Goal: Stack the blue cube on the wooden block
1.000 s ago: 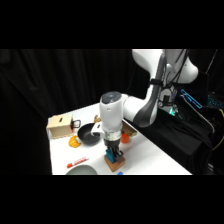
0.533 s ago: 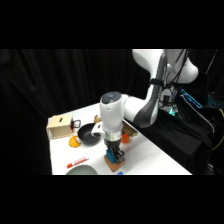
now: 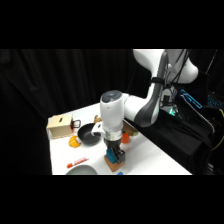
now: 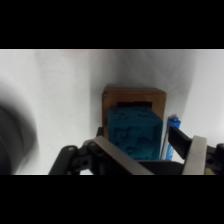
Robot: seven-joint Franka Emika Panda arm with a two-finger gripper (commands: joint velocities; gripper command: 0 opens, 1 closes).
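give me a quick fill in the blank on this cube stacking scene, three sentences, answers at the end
1. The blue cube sits between the gripper's jaws, directly above the ____ block.
2. In the side view, the black frying pan lies between the gripper and the pale wooden ____.
3. The table under everything is ____ in colour.

Missing words: wooden; box; white
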